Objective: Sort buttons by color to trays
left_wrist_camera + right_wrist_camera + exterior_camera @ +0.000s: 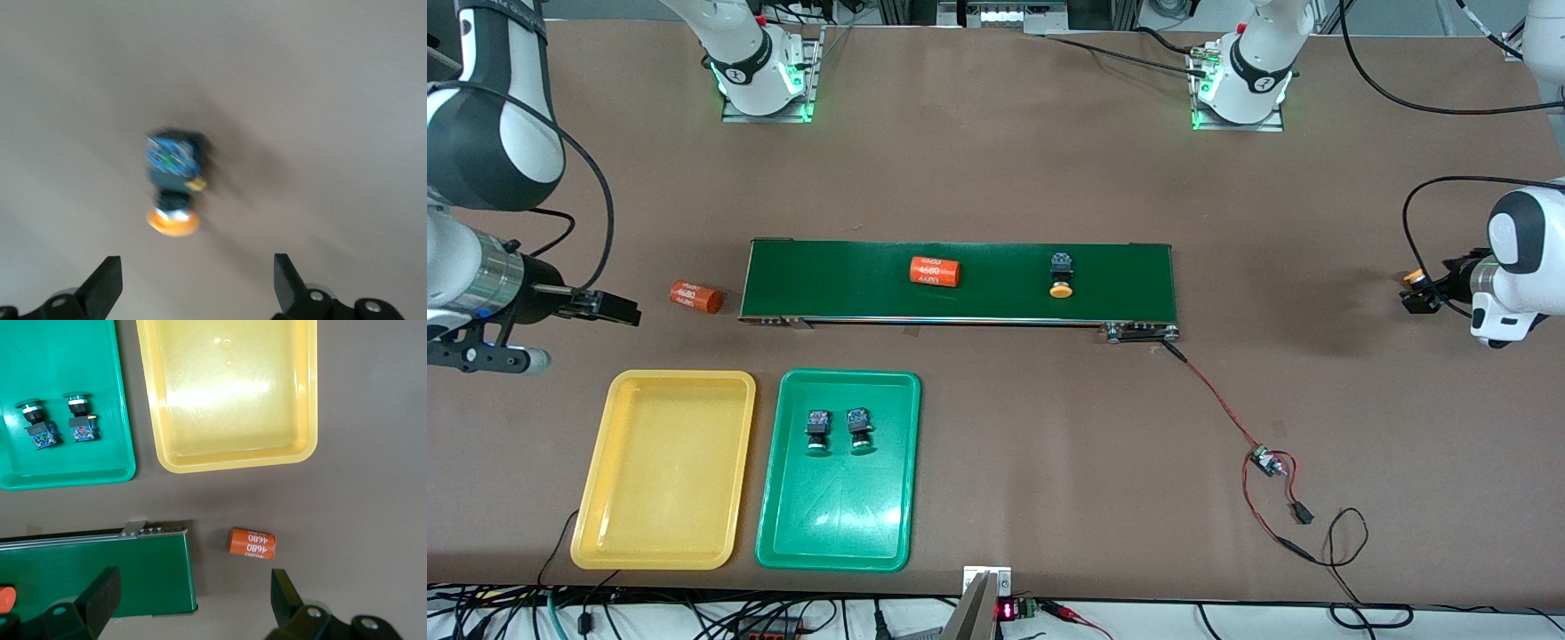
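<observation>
Two green-capped buttons [817,431] [860,429] lie side by side in the green tray [836,520], and show in the right wrist view [38,423] [81,420]. The yellow tray [663,498] beside it holds nothing. One yellow-orange button [1060,274] lies on the conveyor belt [827,280]. Another yellow-orange button [173,180] lies on the bare table at the left arm's end [1412,278]. My left gripper [197,283] hangs open just above it [1416,298], fingers apart from it. My right gripper [615,311] is open over the table by the belt's end [190,600].
An orange cylinder with white print [935,271] lies on the belt. A second orange cylinder [695,297] lies on the table between the belt's end and my right gripper [252,543]. A red wire with a small board [1263,462] trails from the belt toward the front camera.
</observation>
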